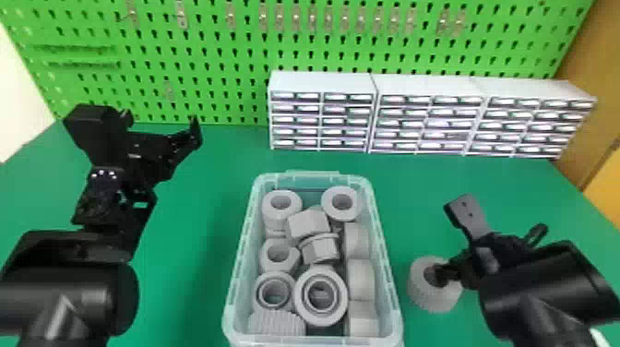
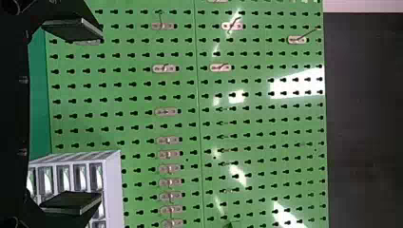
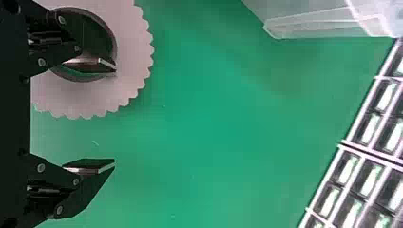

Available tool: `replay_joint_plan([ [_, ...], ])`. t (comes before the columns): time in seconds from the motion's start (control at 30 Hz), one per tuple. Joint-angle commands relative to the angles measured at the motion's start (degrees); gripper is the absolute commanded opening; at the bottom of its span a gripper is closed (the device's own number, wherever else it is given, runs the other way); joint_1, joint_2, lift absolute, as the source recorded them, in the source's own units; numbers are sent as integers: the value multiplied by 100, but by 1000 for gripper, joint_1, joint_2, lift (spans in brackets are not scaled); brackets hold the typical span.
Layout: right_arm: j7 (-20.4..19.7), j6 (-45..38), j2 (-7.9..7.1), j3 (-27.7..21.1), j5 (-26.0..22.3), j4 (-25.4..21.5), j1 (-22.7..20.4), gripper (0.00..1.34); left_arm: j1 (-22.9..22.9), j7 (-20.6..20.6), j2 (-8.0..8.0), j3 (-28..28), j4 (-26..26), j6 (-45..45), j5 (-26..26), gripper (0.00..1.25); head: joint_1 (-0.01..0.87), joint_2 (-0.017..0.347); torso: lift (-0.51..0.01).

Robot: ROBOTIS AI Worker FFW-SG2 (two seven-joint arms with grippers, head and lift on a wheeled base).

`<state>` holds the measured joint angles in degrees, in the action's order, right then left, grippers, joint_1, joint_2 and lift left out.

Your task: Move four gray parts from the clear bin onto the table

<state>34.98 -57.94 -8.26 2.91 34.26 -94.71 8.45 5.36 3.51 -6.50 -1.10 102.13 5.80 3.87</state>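
Right gripper point(image 1: 448, 242) gapes, one finger seemingly inside a gray ring point(image 1: 433, 299).

"What sort of place is this?"

"A workshop, or a lab fitted out like one. A green pegboard point(image 1: 221, 57) with metal hooks point(image 1: 182, 17) rises behind the bench's point(image 1: 193, 221) far edge."

"And on it?"

"3 small-drawer cabinets point(image 1: 426, 122) line that edge toward the far right corner, and a clear bin point(image 1: 241, 258) holds gray nut-shaped parts point(image 1: 308, 224)."

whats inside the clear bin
The clear bin holds gray hex parts, round rings and a ridged part in the near left corner. Anything beneath them is covered.
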Motion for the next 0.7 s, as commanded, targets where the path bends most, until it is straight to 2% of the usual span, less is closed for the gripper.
replay_joint_plan([
  [0.0, 0, -122, -18, 70, 28, -241, 42, 805, 0, 0, 0, 5, 0, 0, 0, 1155, 686, 26, -50],
  [0.27, 9, -420, -62, 351, 45, -786, 192, 805, 0, 0, 0, 5, 0, 0, 0, 1155, 686, 26, -50],
  [0.4, 9, -473, -62, 553, -201, -944, 341, 805, 0, 0, 0, 5, 0, 0, 0, 1155, 686, 26, -50],
  [0.67, 9, -781, -211, 1423, -482, -1067, 666, 807, 0, 0, 0, 5, 0, 0, 0, 1155, 686, 26, -50],
])
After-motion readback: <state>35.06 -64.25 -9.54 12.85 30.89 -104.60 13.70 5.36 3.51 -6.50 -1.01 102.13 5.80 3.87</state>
